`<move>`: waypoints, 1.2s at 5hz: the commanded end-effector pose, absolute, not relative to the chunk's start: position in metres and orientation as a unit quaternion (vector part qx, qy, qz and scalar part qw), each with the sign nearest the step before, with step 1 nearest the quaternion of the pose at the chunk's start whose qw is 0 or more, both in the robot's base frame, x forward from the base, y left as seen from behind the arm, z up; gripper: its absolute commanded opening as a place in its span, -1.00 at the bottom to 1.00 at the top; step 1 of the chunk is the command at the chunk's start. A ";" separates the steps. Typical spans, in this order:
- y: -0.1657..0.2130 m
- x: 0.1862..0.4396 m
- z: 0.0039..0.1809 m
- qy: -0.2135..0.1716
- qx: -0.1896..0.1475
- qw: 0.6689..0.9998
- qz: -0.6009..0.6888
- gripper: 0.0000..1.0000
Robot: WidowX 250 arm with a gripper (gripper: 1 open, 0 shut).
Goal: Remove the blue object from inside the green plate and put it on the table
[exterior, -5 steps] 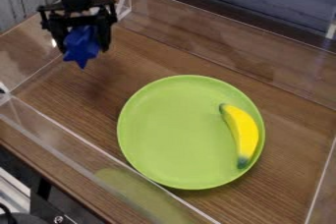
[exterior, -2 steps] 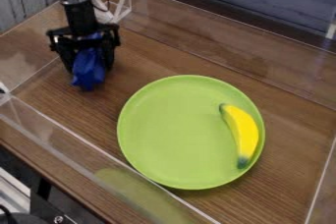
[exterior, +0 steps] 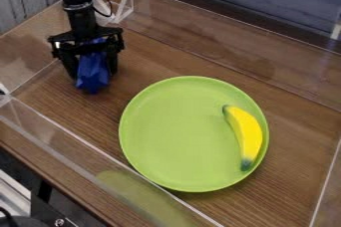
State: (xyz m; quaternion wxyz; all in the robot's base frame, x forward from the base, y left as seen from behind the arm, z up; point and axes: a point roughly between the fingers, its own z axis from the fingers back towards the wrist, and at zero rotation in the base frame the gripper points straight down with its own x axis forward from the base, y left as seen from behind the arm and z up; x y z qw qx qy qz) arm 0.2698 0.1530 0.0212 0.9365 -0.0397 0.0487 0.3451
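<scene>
The placing step is being carried out. The pincer (exterior: 90, 69) is being held pointing straight down over the table (exterior: 173, 57), well off to the upper left of the green plate (exterior: 173, 136). The blue object (exterior: 92, 73) is being seen between the two black fingers, low down at the table surface and apparently resting on it, though the contact line itself is being hidden by the fingers. The jaws are being shown closed against the block, with no clear gap on either side; on that evidence the pincer is being judged closed and still holding the block, the block not yet having been let go.

The plate is being left to the lower right of the pincer, clear of it. A yellow banana (exterior: 244, 137) is lying inside the plate near its far right rim, well apart from the pincer.

The task is being judged almost complete: the blue object is outside the plate and on the table.

The next move is being judged to require the fingers to be opened to release the block, then a straight vertical lift, the fingers being kept spread so that the block is not being dragged or tipped.
</scene>
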 end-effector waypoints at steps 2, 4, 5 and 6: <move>0.153 0.294 0.072 0.036 -0.036 0.957 0.285 1.00; 0.151 0.289 0.101 0.019 -0.033 0.971 0.237 1.00; 0.149 0.290 0.104 0.013 -0.034 0.959 0.279 1.00; 0.147 0.292 0.106 0.010 -0.034 0.946 0.321 1.00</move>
